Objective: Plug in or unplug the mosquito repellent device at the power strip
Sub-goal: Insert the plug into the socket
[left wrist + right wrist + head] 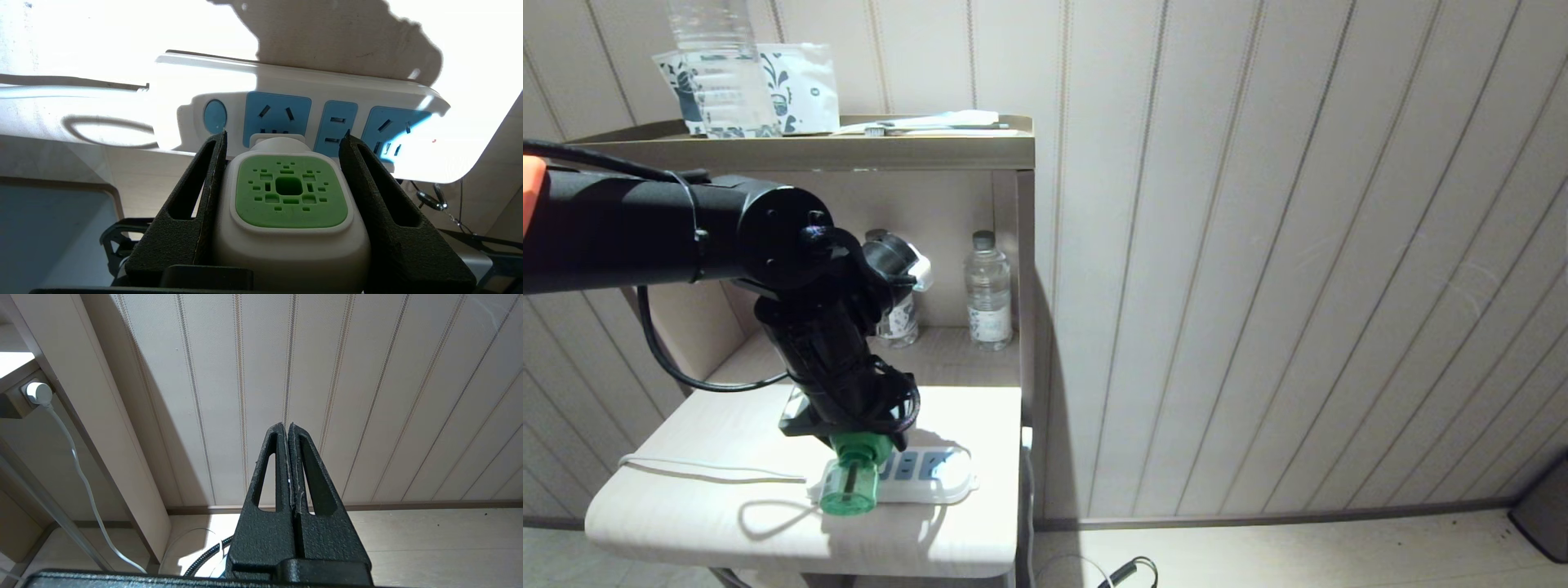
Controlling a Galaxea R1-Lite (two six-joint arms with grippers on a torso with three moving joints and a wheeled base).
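Pale panelled walls with thin vertical stripes surround a small bedside unit whose light wooden lower shelf juts toward the camera. On that shelf the power strip lies flat near the front edge, its blue sockets facing up and its thin white cord running off to the left, where it loops. The left gripper reaches down from the left over the strip and is clamped on the mosquito repellent device; in the left wrist view its two black fingers press against either side of the device's white cap, whose green square centre faces the camera. The device hangs over the left part of the strip, its translucent green bottle pointing toward the near edge of the shelf. Its back sits right at the leftmost socket, beside the round blue button; whether the pins are seated cannot be told. Farther back, in the unit's recess, a clear water bottle stands upright on the right, and a second one is partly hidden behind the arm. On the top shelf sit another bottle and a patterned white packet. The right gripper hangs away from the work, facing the wall low by the floor, its fingers pressed together on nothing.
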